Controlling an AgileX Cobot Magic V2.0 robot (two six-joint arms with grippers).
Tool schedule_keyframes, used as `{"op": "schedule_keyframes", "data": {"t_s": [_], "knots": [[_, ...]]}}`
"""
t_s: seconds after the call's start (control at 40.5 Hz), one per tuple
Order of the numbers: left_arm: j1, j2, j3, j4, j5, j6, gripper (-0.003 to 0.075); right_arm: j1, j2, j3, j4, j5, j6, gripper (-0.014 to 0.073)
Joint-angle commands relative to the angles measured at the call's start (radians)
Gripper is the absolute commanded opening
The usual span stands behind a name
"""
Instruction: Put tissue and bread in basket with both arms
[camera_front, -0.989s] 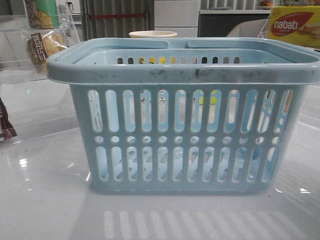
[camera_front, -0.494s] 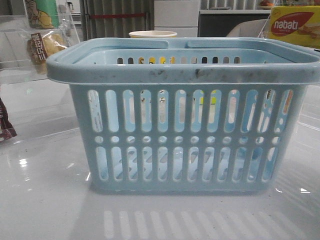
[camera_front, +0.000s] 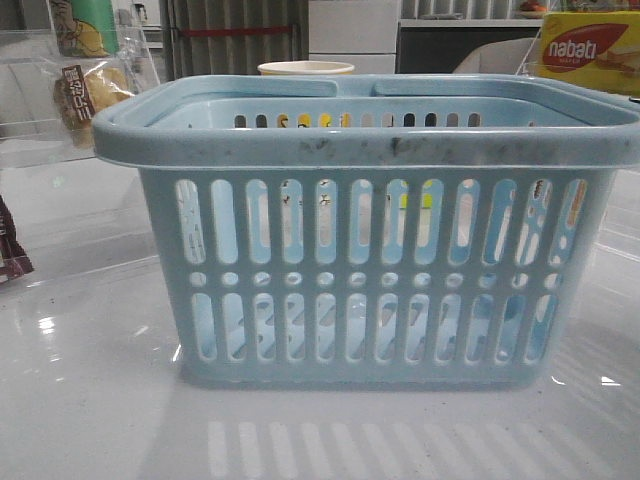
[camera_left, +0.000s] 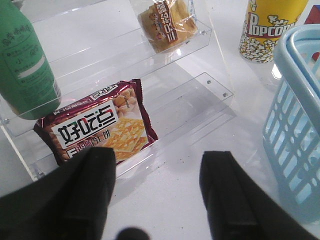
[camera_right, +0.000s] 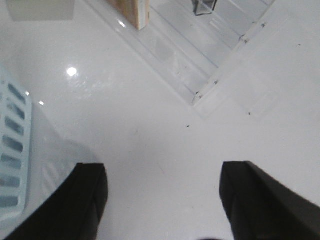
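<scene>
The pale blue basket (camera_front: 370, 250) stands in the middle of the table and fills the front view; its wall also shows in the left wrist view (camera_left: 295, 125) and the right wrist view (camera_right: 12, 150). The bread (camera_left: 167, 22), a clear bag with a dark brown label, lies on the upper step of a clear acrylic shelf (camera_left: 150, 65); it also shows in the front view (camera_front: 90, 95) at the far left. My left gripper (camera_left: 157, 172) is open and empty over the table in front of that shelf. My right gripper (camera_right: 162, 182) is open and empty over bare table beside the basket. The tissue is out of view.
A maroon biscuit wrapper (camera_left: 97, 127) and a green bottle (camera_left: 25, 65) sit on the shelf near my left gripper. A popcorn cup (camera_left: 270, 27) stands behind the basket. A yellow Nabati box (camera_front: 590, 50) is at the back right. Another clear acrylic stand (camera_right: 210, 55) lies ahead of my right gripper.
</scene>
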Motion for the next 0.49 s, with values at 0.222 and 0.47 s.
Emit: {"op": "schedule_keyframes", "data": {"t_s": [0.222,0.47], "knots": [[-0.008,0.002,-0.028,-0.006,-0.086,-0.008,0.0401,-0.069,0.258,-0.256,0.000,-0.107,0.001,0.0573],[-0.008,0.002,-0.028,-0.006,-0.088,-0.008,0.0401,-0.069,0.425,-0.367,0.016,-0.212,0.001,0.0573]]}}
